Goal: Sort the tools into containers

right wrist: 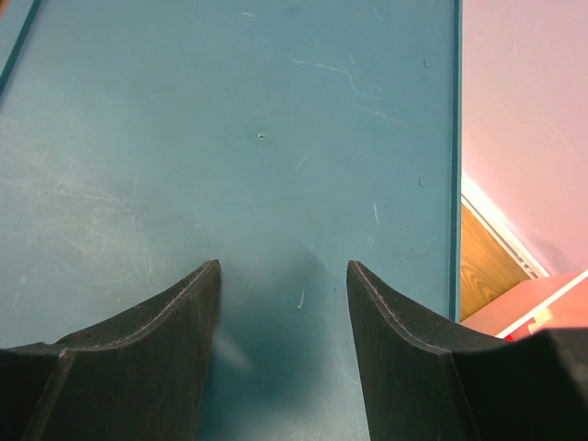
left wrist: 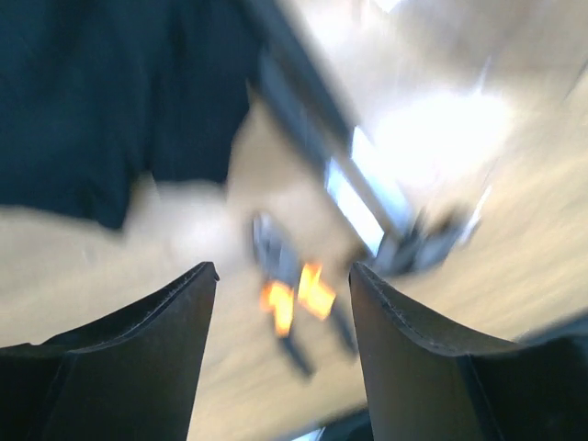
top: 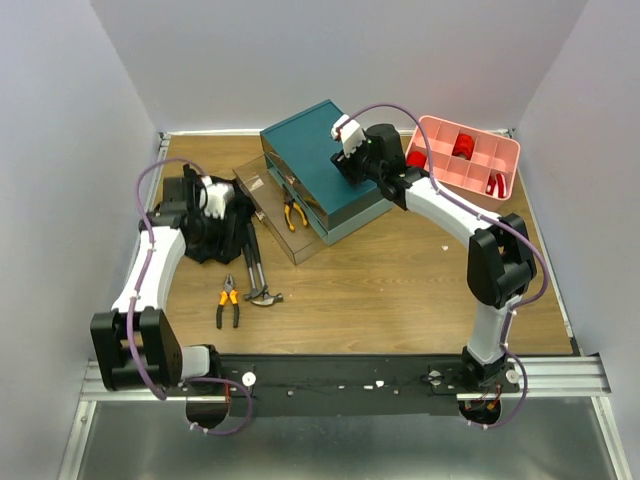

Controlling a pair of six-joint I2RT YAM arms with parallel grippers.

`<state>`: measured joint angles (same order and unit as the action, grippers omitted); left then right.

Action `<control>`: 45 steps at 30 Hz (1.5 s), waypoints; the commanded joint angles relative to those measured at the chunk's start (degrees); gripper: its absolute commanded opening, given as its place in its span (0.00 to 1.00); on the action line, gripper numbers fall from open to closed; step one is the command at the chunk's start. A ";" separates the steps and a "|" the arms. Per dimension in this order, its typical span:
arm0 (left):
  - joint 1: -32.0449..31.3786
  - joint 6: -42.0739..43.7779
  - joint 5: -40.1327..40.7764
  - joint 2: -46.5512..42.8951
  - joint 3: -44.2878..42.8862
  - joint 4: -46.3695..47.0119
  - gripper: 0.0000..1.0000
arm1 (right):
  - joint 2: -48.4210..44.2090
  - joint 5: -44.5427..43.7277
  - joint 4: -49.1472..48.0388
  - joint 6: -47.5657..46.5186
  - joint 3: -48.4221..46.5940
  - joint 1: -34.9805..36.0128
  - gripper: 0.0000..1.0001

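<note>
Right tool (right wrist: 283,266) spread wide, empty, poised over the teal drawer box (top: 318,150) lid. Left tool (left wrist: 283,271), view blurred, gapes wide too, nothing in it, near the black cloth (top: 212,240). Pliers (top: 293,213) lie in the open drawer (top: 268,190); second pliers (top: 229,300) and hammer (top: 262,296) rest on the tabletop (top: 400,290).

White-and-black left arm (top: 150,268), matching right arm (top: 450,206), purple cables (top: 140,186), black curved tool fingers (left wrist: 138,358)

Teal box (top: 300,150), orange-and-black pliers (top: 229,300), pink tray (top: 512,165), black cloth (top: 215,240), brown table (top: 400,290).
</note>
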<state>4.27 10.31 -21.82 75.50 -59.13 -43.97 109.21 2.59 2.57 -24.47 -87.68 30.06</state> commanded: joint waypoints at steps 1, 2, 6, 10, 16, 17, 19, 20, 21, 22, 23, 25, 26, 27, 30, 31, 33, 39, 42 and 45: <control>-0.05 18.87 8.79 -4.75 7.44 -11.84 0.69 | 2.41 -1.01 11.67 -0.84 3.57 0.35 0.66; -0.05 19.40 10.03 -4.93 8.41 -12.11 0.68 | 2.24 -1.01 11.58 -0.76 3.65 0.43 0.66; -0.14 21.94 11.89 -6.24 15.17 -10.62 0.66 | 2.06 -0.74 11.49 -0.67 4.27 0.35 0.66; -0.49 21.69 14.08 -5.11 19.31 -6.93 0.67 | 1.80 -0.74 11.58 -0.58 4.27 0.35 0.66; -1.02 18.61 17.51 -0.01 20.81 0.54 0.53 | 1.80 -0.48 11.58 -0.40 4.45 0.43 0.66; -1.20 18.18 17.43 0.34 20.73 1.24 0.50 | 1.80 -0.48 11.50 -0.40 4.62 0.52 0.66; -1.37 17.30 16.99 1.22 20.11 2.91 0.47 | 2.06 -0.48 11.41 -0.41 4.71 0.61 0.66; -1.55 17.03 16.82 1.57 19.94 3.18 0.47 | 2.06 -0.39 11.41 -0.40 4.71 0.61 0.66; -1.72 16.42 16.73 2.18 19.76 3.97 0.47 | 2.24 -0.39 11.41 -0.40 4.54 0.70 0.66; -2.25 16.15 16.73 2.45 19.76 4.32 0.46 | 2.50 -0.31 11.41 -0.40 4.45 0.78 0.66; -2.51 15.98 16.73 2.80 19.85 4.85 0.46 | 2.59 -0.30 11.41 -0.49 4.27 0.87 0.66; -3.21 15.19 16.64 3.59 20.02 5.64 0.45 | 2.85 -0.30 11.23 -0.40 3.92 0.96 0.66; -3.91 14.75 16.29 3.94 19.85 5.64 0.45 | 2.94 -0.39 11.23 -0.40 3.83 0.96 0.66; -4.10 14.40 15.50 4.38 19.15 4.69 0.45 | 3.03 -0.39 11.23 -0.40 3.74 1.14 0.66; -6.47 15.53 12.68 3.34 18.18 2.92 0.44 | 2.94 -0.31 11.23 -0.40 3.57 1.14 0.66; -6.73 15.19 13.03 3.07 18.35 3.27 0.45 | 2.85 -0.39 11.14 -0.49 3.74 1.14 0.66; -7.00 14.83 14.26 4.46 18.44 4.67 0.45 | 2.85 -0.39 10.97 -0.58 4.18 1.14 0.66; -6.91 12.45 17.62 9.67 16.25 5.48 0.09 | 2.59 -0.66 10.88 -0.76 4.45 1.14 0.66; -5.16 18.13 9.55 3.72 13.10 -1.52 0.00 | 2.06 -0.83 10.97 -1.02 4.62 1.14 0.66; -2.96 29.11 -5.92 -4.63 8.18 -11.45 0.00 | 1.62 -0.92 10.62 -1.28 5.24 1.14 0.66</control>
<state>-0.86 26.02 -9.21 81.12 -44.45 -46.74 108.44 2.50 2.33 -24.62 -86.63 30.57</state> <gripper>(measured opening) 0.032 0.653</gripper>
